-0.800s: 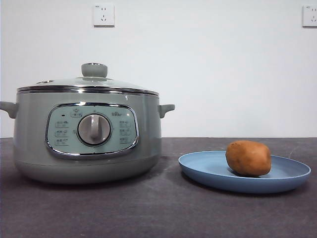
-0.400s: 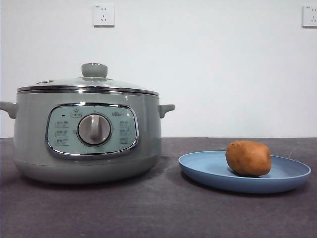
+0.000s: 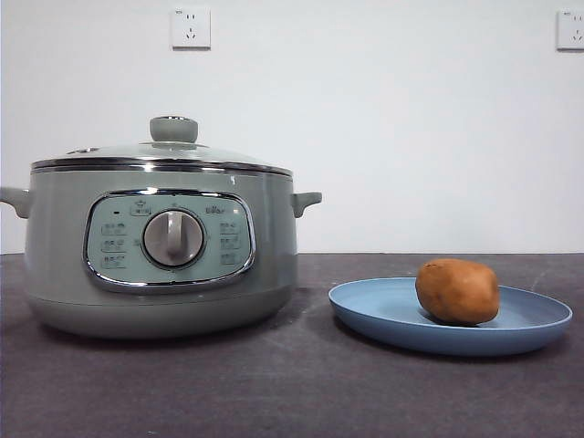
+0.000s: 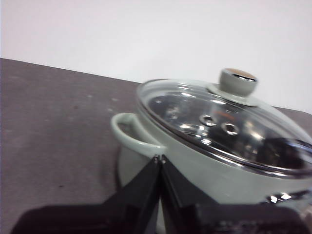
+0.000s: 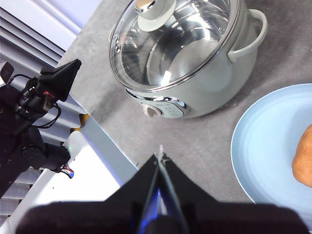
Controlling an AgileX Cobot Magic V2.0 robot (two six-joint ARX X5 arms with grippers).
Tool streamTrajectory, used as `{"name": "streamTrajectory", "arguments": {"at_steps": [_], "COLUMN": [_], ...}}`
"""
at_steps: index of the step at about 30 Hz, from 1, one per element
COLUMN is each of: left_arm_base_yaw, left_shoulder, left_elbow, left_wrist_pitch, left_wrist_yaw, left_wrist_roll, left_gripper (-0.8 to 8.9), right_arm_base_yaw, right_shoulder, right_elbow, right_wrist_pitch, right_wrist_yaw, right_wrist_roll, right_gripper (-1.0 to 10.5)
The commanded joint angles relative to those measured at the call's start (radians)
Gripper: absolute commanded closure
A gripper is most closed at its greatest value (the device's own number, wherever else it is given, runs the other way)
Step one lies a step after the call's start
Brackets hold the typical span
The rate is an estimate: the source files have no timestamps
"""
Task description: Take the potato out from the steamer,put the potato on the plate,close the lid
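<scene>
The sage-green steamer [image 3: 160, 251] stands on the left of the table with its glass lid [image 3: 164, 153] seated on the rim. An orange-brown potato [image 3: 457, 291] lies on the blue plate [image 3: 383, 315] at the right. My left gripper [image 4: 159, 159] is shut and empty, hovering beside the steamer's side handle [image 4: 127, 136], close to the lid [image 4: 229, 126]. My right gripper [image 5: 161, 157] is shut and empty, high above the table between the steamer [image 5: 195, 92] and the plate [image 5: 265, 141]; the potato [image 5: 303, 158] shows at that picture's edge. Neither gripper appears in the front view.
The dark grey table runs to a white wall with two sockets [image 3: 191, 26]. In the right wrist view, the other arm [image 5: 34, 97] and a white table edge [image 5: 92, 161] lie at the left side.
</scene>
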Motion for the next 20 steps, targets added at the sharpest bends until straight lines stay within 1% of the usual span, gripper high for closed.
{"name": "streamTrajectory", "arguments": {"at_steps": [1,3,6,20], "left_arm_base_yaw": [0.004,0.004,0.004,0.003], "left_shoulder": [-0.003,-0.003,-0.003,-0.003], "left_elbow": [-0.014,-0.014,-0.013,-0.013], "left_wrist_pitch": [-0.013,-0.05,-0.149,-0.138], "left_wrist_yaw": [-0.033,-0.037,-0.035,-0.035], "left_wrist_roll": [-0.006,-0.006,-0.018,-0.018], "left_gripper": [8.17,8.17,8.17,8.17], "right_arm_base_yaw": [0.0,0.0,0.0,0.0], "right_shoulder": [0.0,0.0,0.0,0.0], "right_elbow": [-0.002,-0.002,-0.002,-0.002], "right_wrist_pitch": [0.003,0.003,0.003,0.003], "right_wrist_yaw": [-0.003,-0.003,-0.003,-0.003], "right_wrist_roll": [-0.008,-0.008,-0.008,-0.008], "right_gripper": [9.5,9.5,9.5,9.5]}}
